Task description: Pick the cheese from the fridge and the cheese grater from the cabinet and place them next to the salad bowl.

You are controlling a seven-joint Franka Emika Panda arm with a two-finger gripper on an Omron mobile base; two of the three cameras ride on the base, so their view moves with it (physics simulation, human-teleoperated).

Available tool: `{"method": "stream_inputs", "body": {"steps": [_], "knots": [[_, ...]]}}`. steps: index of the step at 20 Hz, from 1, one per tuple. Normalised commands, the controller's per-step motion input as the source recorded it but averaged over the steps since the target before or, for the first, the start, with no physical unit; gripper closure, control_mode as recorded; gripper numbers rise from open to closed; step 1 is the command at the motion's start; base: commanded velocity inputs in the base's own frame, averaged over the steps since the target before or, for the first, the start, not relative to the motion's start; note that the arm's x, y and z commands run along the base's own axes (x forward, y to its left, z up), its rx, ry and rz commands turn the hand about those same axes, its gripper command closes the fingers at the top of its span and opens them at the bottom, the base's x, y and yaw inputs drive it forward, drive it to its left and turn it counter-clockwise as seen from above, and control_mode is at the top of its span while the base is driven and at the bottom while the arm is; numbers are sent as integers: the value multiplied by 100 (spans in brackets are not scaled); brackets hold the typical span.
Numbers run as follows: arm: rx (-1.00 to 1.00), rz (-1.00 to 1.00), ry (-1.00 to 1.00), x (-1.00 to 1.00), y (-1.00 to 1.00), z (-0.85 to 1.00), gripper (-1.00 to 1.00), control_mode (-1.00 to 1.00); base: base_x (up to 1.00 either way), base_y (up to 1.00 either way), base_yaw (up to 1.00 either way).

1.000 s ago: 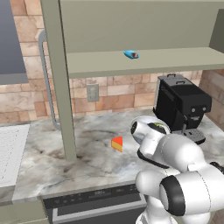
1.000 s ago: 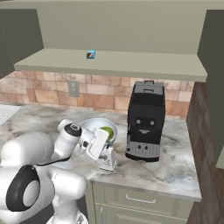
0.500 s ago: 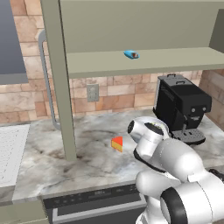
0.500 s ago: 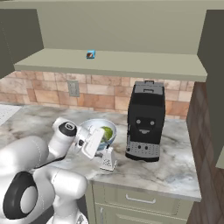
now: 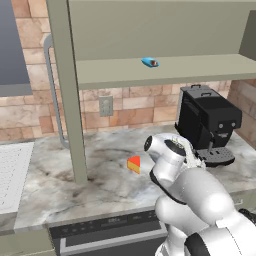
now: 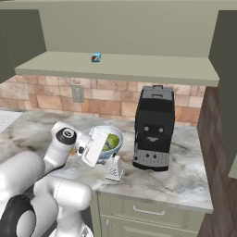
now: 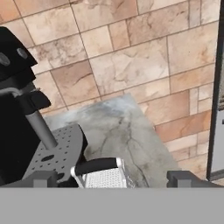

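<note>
Standing on the marble counter (image 6: 185, 180), the cheese grater (image 6: 114, 167) is upright near the front edge, just in front of the salad bowl (image 6: 109, 139) and just beside the black coffee machine (image 6: 153, 127). From the hand view the gripper (image 7: 113, 178) looks down on the grater's dark handle and mesh, which sit between the two finger tips with clear space on either side; the jaws are spread wide and hold nothing. So the grater looks set down and let go, and the placing step seems to be at its end.

Over in the left base view the cheese (image 5: 133, 164) lies on the counter too, near the middle, not far from the cabinet (image 5: 150, 70) post. I cannot tell from there how close it sits to the bowl, since the arm covers that part. A small blue object (image 5: 150, 62) rests on the cabinet shelf, apart from all this.

To my eye both things are out and down by the bowl. What the next move calls for is a clean straight lift of the hand, so neither finger catches the handle and tips the grater toward the edge.
</note>
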Motion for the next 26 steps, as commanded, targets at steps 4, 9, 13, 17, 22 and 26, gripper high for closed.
{"method": "stream_inputs", "body": {"steps": [4,9,13,17,22,26], "knots": [[0,0,-1,-29,7,23,-100,-100,0,0,0],[0,16,0,-34,12,28,-100,-100,0,0,0],[0,32,3,-33,15,30,-100,-100,0,0,0],[0,41,2,-33,11,32,-100,-100,0,0,0],[1,47,4,-38,8,33,-100,-100,0,0,0],[5,45,11,-33,8,43,-100,-100,0,0,0]]}}
